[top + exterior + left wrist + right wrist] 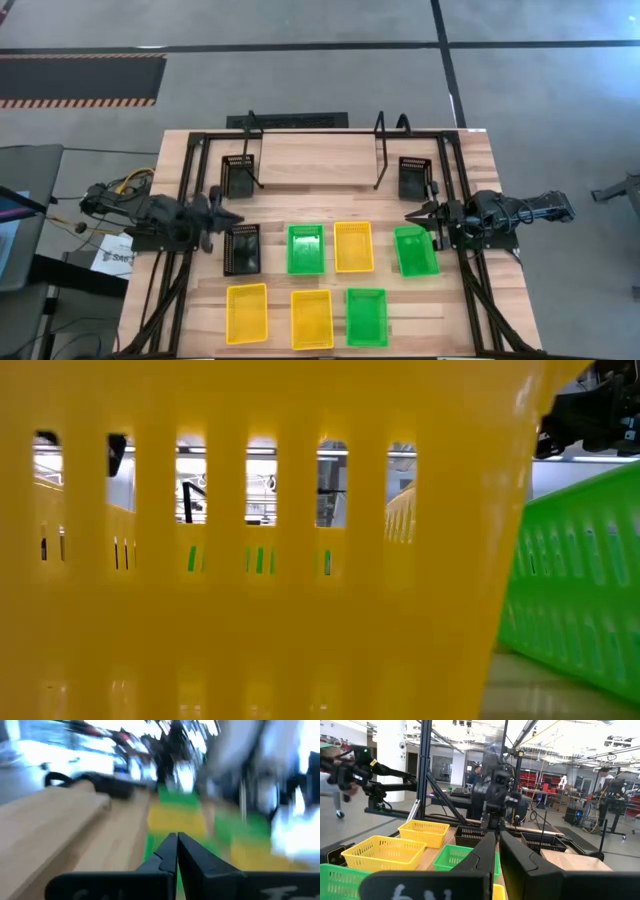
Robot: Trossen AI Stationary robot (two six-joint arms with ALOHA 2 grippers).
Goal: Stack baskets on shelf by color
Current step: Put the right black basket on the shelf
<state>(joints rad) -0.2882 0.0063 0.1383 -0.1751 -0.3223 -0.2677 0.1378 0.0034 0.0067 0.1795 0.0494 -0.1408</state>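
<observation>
Left end effector (232, 215): pinched shut, empty — black basket (243, 248) lies on the desk just in front, long axis front-to-back.
Right end effector (414, 214): slightly parted, empty — green basket (415, 250) just beside.
Shelf (316, 158): behind both.

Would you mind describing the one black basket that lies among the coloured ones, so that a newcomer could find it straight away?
Start at the wooden table seen from above and find the middle row of four baskets. The black basket is at that row's left end, next to a green basket. It is the only black one in the two rows of coloured baskets; the other two black baskets sit farther back, beside the shelf.
</observation>
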